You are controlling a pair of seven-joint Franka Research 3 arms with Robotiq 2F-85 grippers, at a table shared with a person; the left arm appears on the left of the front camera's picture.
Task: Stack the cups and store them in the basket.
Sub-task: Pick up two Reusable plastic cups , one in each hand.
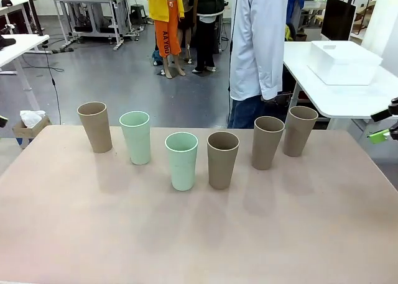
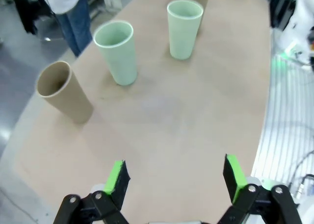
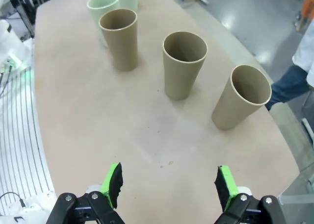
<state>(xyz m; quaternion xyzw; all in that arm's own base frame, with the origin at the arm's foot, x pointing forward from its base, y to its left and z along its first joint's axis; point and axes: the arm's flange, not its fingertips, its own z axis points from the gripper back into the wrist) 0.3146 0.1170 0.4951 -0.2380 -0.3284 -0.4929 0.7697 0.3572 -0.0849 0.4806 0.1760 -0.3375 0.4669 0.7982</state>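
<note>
front view: six cups (image 1: pixel 181 161) upright, mouths up.

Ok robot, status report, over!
Left pincer open, right pincer open, both empty. Six tall matte cups upright, unstacked: two mint green, four tan-brown. White plastic basket on side table. Nothing blocking the cups.

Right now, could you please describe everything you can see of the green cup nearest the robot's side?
The green cup is a tall, handleless tumbler, pale mint and matte, widening from base to round open mouth. It stands upright, mouth up, seemingly empty, on the tan table, between a second green cup and a brown cup, touching neither. Only the table touches it.
</note>
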